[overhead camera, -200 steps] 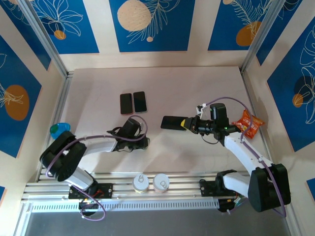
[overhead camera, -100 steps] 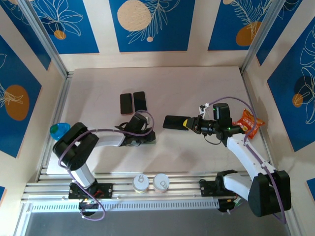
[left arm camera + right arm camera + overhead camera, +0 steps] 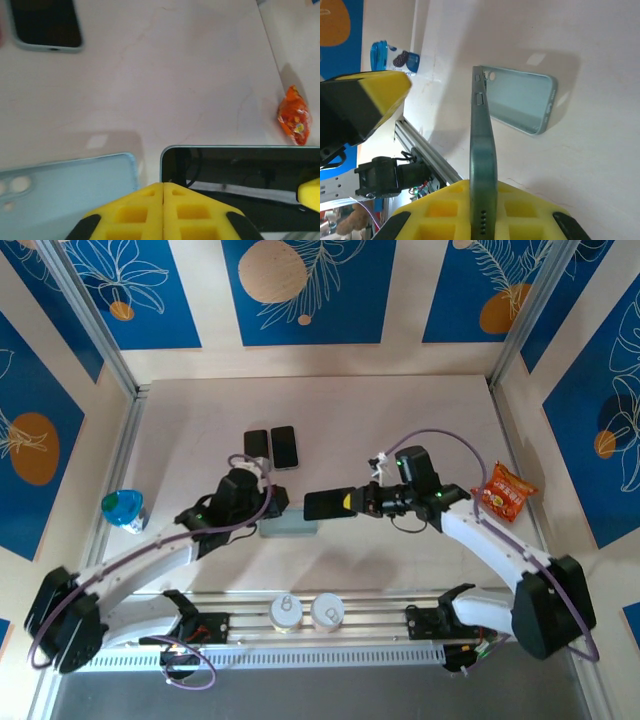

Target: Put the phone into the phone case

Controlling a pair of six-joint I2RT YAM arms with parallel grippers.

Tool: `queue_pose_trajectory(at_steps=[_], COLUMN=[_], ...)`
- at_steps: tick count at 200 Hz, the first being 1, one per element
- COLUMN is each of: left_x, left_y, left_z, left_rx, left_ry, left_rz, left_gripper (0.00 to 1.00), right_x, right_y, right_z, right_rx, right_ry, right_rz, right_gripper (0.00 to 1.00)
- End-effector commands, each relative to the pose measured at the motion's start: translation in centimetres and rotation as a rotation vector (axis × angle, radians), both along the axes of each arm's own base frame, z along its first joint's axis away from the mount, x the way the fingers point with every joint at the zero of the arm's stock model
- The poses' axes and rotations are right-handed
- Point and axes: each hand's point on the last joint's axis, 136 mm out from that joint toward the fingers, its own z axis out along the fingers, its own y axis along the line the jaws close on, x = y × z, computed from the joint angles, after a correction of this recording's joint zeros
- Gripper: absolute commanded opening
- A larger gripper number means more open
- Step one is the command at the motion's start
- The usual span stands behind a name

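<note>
The black-screened phone [image 3: 325,505] hangs above the table, gripped at one end by my right gripper [image 3: 352,502]; it appears edge-on [image 3: 482,145] between the yellow fingers [image 3: 445,210]. The empty light-blue phone case [image 3: 290,528] lies open side up on the table, just below and left of the phone's free end [image 3: 240,170], with the case [image 3: 520,100] beyond the phone's tip. My left gripper [image 3: 274,502] hovers over the case's back edge, its yellow fingers [image 3: 135,210] pressed together with nothing between them.
Two other phones [image 3: 256,443] [image 3: 285,447] lie side by side at the back. An orange snack bag [image 3: 505,492] sits at the right, a blue packet [image 3: 122,505] at the left edge. Two white cups [image 3: 286,611] [image 3: 327,611] stand on the front rail.
My left arm has lifted off the table and stretched out, leaving the case uncovered. My right gripper has carried the phone leftward, closer to the case.
</note>
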Motion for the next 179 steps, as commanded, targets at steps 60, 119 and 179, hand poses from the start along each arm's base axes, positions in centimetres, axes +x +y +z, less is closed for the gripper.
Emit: queue_pose_trajectory(at_steps=[60,119,179], left_x=[-2.5,-1.7,-1.2], left_y=[9.3,8.2,8.2], left_z=[-5.9,-8.0,-10.4], left_rx=[0.0,-0.013,-0.021], left_ry=[0.184,0.263,0.314], left_rz=[0.203,0.15,0.146], left_gripper=[0.14,0.1,0.1], right_x=[1.7,2.2,2.6], right_y=[7.5,10.4,11.4], right_z=[-0.4,-2.7,-4.1], right_rx=[0.02,0.017,0.021], right_ry=[-0.003,0.052,0.092], right_rz=[0.127,0.135,0.11], right_gripper=[0.0,0.0,0.0])
